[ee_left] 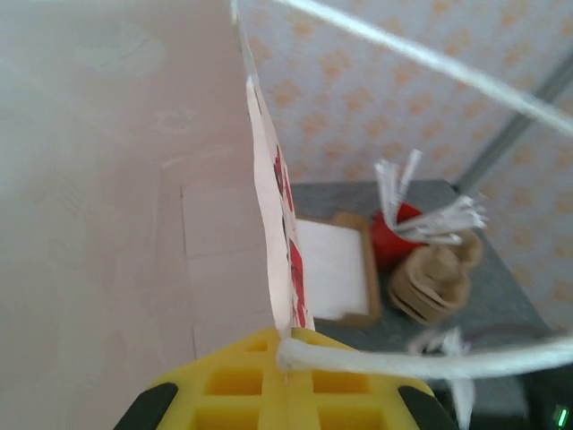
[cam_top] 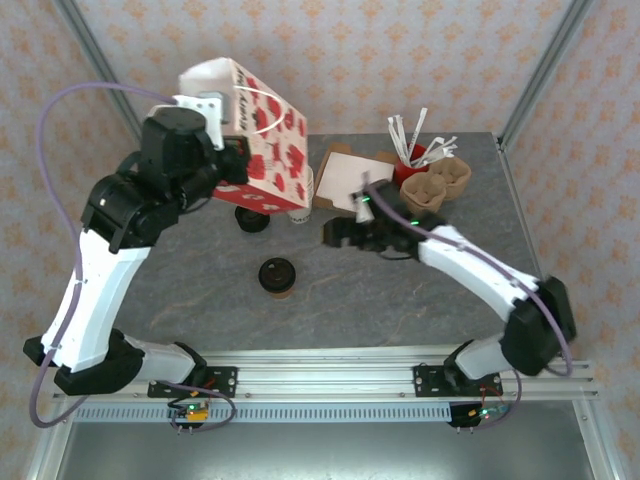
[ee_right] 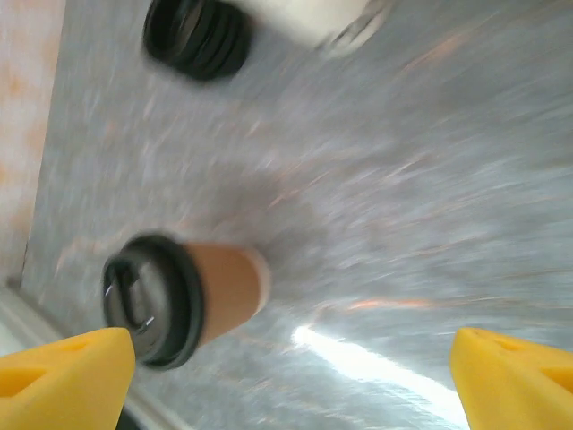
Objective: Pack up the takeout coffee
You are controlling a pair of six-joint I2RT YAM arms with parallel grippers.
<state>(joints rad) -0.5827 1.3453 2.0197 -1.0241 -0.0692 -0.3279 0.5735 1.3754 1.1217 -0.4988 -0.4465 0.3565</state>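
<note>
Grey stone-look tabletop (cam_top: pixel 400 300): carries everything but the bag; the arms are bolted along its near edge.
Bag (cam_top: pixel 270 140): white paper printed with red, white cord handles, at the far left corner, tilted with its mouth up and to the left. Its base is off the tabletop.
Left gripper (ee_left: pixel 286 367): clenched on the bag's top edge, the paper wall running into the seam between its yellow fingers, a cord handle lying across them.
Right gripper (cam_top: pixel 334 234): released, jaws wide apart with nothing between them, over the middle of the tabletop, right of the coffee and apart from it.
Box (cam_top: pixel 345 175): flat brown cardboard with white sheets inside, near the far edge, just right of the bag.
Carriers (cam_top: pixel 437 185): brown pulp, stacked by the far right corner.
Red cup (cam_top: pixel 410 165): beside the carriers, stuffed with white paper-wrapped sticks.
Cups (cam_top: pixel 300 205): pale stack at the bag's lower right corner.
Lids (cam_top: pixel 252 218): black stack under the bag's lower edge.
Coffee (cam_top: pixel 277 277): tan sides, black lid on, upright on bare tabletop left of centre, nearer than the lids, untouched.
</note>
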